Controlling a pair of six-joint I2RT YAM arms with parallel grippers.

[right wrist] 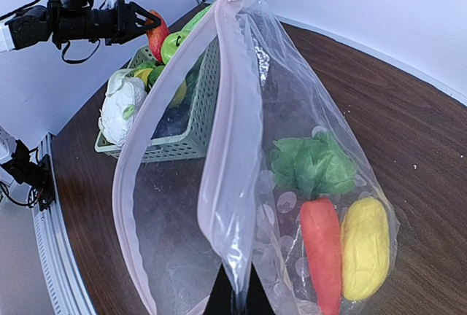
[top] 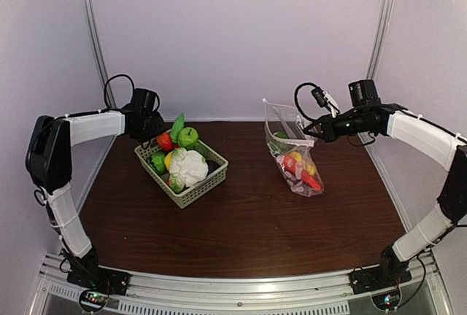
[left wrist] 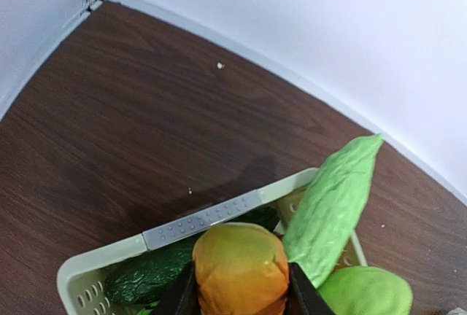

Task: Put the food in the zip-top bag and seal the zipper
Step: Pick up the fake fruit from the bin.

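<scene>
Two grips, your left end effector [left wrist: 241, 294] pinching an orange fruit [left wrist: 241, 257] above the basket [left wrist: 84, 275], right end effector [right wrist: 235, 302] pinching the zipper [right wrist: 222, 140] of the open bag [right wrist: 306, 96].

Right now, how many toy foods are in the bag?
3: a green leafy piece uppermost, a red-orange chili and a yellow piece below it. Others may be hidden.

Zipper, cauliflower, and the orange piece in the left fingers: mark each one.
zipper [right wrist: 221, 147], right wrist view, midway down the pale pink strip.
cauliflower [top: 191, 166], top external view, middle of its white head.
orange piece [left wrist: 241, 265], left wrist view, centre of its rounded front.
</scene>
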